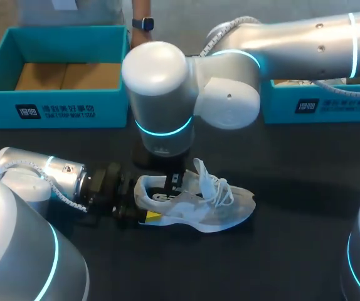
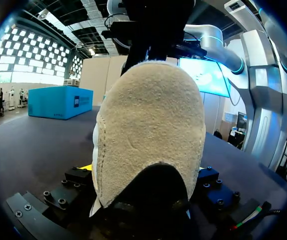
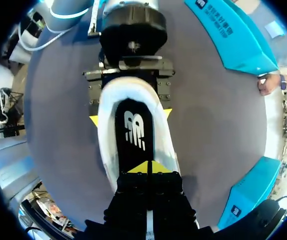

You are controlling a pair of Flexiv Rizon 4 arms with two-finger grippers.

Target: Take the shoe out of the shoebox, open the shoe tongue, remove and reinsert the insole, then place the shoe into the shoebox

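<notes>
A white and grey sneaker [image 1: 214, 210] lies on its sole mid-table, toe to the right, laces loose. My left gripper [image 1: 143, 199] holds its heel from the left, fingers wide, one yellow tip on each side. In the left wrist view the suede heel [image 2: 148, 125] fills the space between the fingers. My right arm crosses from the right, and its gripper [image 1: 174, 182] points straight down into the shoe's opening. The right wrist view shows its yellow tips [image 3: 148, 167] shut together on the black insole [image 3: 133, 130] inside the shoe [image 3: 107, 150], with my left gripper [image 3: 131, 116] at the heel beyond.
A teal open box [image 1: 54, 110] with brown cardboard inside stands at the back left. Another teal box [image 1: 330, 106] stands at the back right, partly hidden by my right arm. A person's hand [image 1: 143, 28] is beside the left box's far corner.
</notes>
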